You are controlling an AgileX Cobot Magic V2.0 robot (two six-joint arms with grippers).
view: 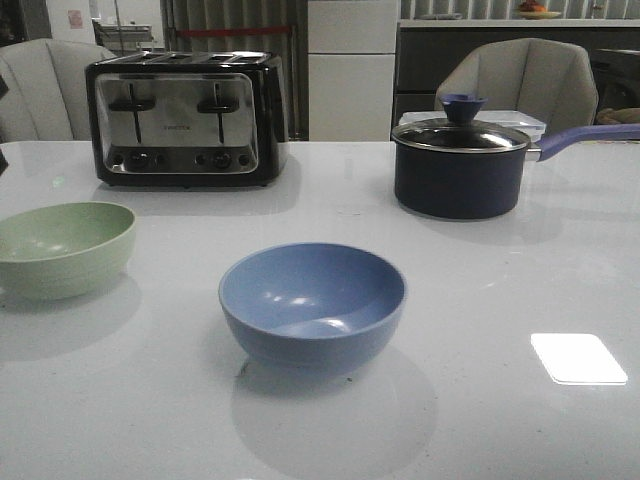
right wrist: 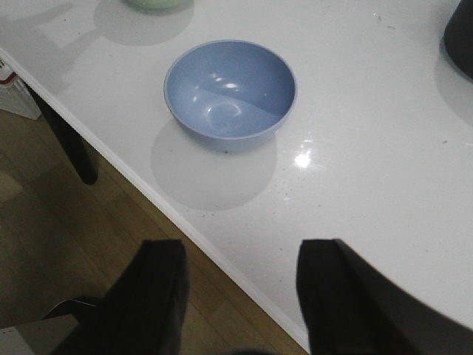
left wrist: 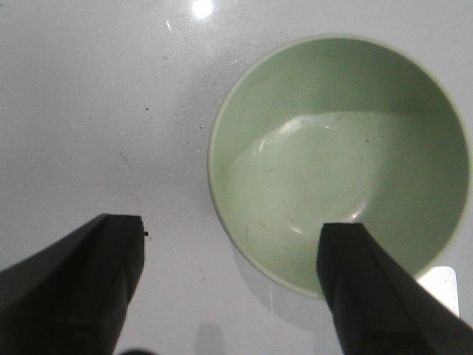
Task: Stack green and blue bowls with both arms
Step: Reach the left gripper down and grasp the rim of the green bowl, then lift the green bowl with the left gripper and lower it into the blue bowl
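The white desk (view: 480, 420) fills the scene, with a chrome toaster (view: 185, 118) at the far left and a dark navy saucepan (view: 460, 165), lid on, at the far right. Closer in, the blue bowl (view: 312, 303) sits upright near the desk's middle, and the green bowl (view: 62, 247) stands well apart at the left edge (both empty). The left pincer (left wrist: 229, 288) hangs spread above the green bowl's rim, touching nothing. The right pincer (right wrist: 240, 296) hovers spread over the desk's near edge, short of the blue bowl.
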